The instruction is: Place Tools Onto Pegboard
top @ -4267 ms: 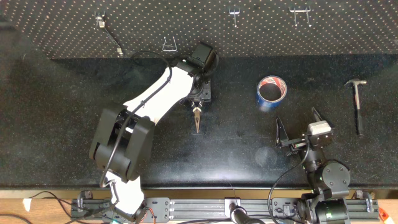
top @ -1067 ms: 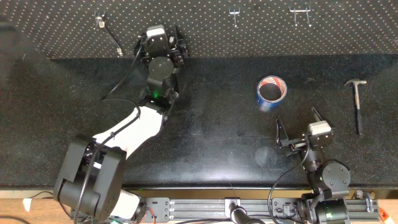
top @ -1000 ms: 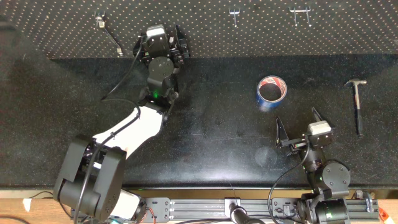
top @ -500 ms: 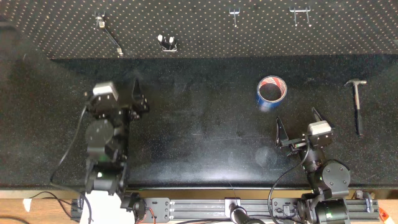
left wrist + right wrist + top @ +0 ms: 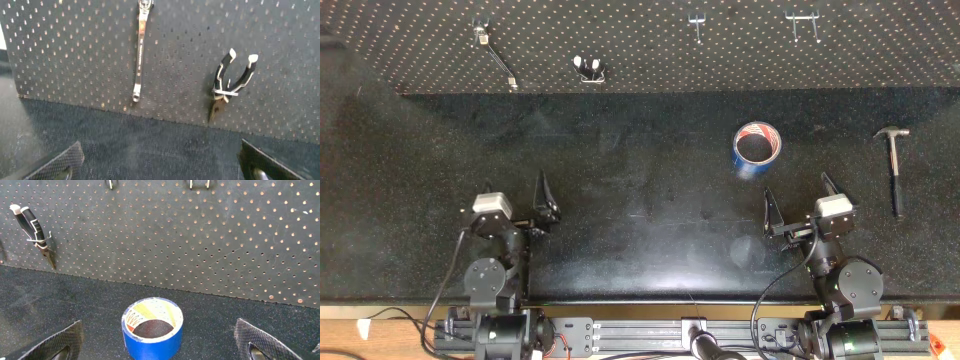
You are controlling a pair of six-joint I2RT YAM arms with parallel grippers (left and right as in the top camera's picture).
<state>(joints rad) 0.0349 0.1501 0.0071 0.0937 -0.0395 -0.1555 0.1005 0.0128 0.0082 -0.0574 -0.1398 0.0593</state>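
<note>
The black-handled pliers [image 5: 588, 68] [image 5: 232, 75] [image 5: 35, 230] hang on a hook of the pegboard [image 5: 740, 50], to the right of a hanging wrench [image 5: 496, 56] [image 5: 140, 50]. A blue tape roll [image 5: 757, 148] [image 5: 152, 327] stands on the black mat right of centre. At the far right of the mat lies a hammer [image 5: 894, 168]. My left gripper [image 5: 516, 198] [image 5: 160, 170] is open and empty near the front left, facing the pegboard. Near the front right my right gripper [image 5: 798, 198] [image 5: 160, 347] is also open and empty, just in front of the tape roll.
Two bare hooks [image 5: 697, 20] [image 5: 803, 22] sit on the pegboard above the tape roll, also seen as hooks [image 5: 111, 184] [image 5: 199, 184] from the right wrist. The black mat [image 5: 640, 190] spreads between the arms and the pegboard.
My left arm carried the pliers from the mat to the pegboard hook, let go, and drew back to the front left. The right arm has not moved.
</note>
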